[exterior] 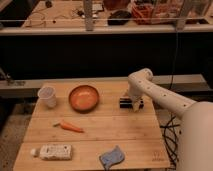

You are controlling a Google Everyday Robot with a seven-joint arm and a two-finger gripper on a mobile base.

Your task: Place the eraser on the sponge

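Gripper (133, 104) at eraser (123, 102), sponge (112, 156) well apart

Light wooden slat table (125, 135) in front of a dark panel (75, 57), grey ledge (30, 86) between them. Cluttered wooden workbench (60, 15) up top behind a rail (50, 29). Speckled floor (12, 135) at left, black cables (172, 127) at right, dim lighting.

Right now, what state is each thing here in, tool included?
tool: down at the eraser
eraser: lying flat, far right
sponge: flat, near edge, nothing on it
orange bowl: upright, looks empty
white cup: upright
carrot: lying on its side
white bottle: lying flat
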